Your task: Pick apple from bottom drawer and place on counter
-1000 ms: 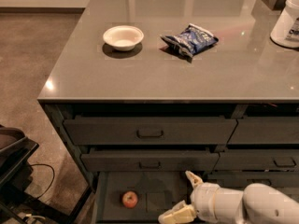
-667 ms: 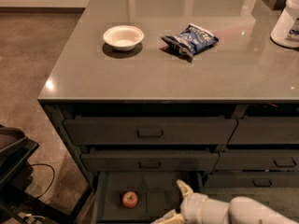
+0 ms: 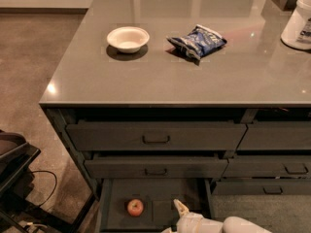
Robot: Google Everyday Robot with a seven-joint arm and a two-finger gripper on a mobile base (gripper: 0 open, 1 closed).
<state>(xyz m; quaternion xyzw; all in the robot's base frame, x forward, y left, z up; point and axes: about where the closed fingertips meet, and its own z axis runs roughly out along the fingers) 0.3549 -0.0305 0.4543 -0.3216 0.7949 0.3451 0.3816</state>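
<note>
Jaws stand apart and hold nothing. The gripper (image 3: 173,219) sits at the bottom edge of the view, over the front right part of the bottom drawer (image 3: 105,204). One pale finger (image 3: 181,207) points up and back into the drawer; only a sliver of the other shows at the frame edge. The white arm (image 3: 240,225) runs off to the lower right.

The bottom drawer is pulled out. The apple (image 3: 135,207) rests on its dark floor toward the left, red with a yellowish patch. It lies left of the gripper, apart from it and untouched.

Above, the middle drawer (image 3: 194,168) stands slightly out and the top drawer (image 3: 107,136) looks closed. Each has a rectangular handle.

The counter (image 3: 160,81) carries a white bowl (image 3: 128,39) at back left and a blue snack bag (image 3: 197,41) just right of it. A white container (image 3: 298,22) stands at the far right edge. A dark object (image 3: 13,161) with a cable stands on the floor at left.
</note>
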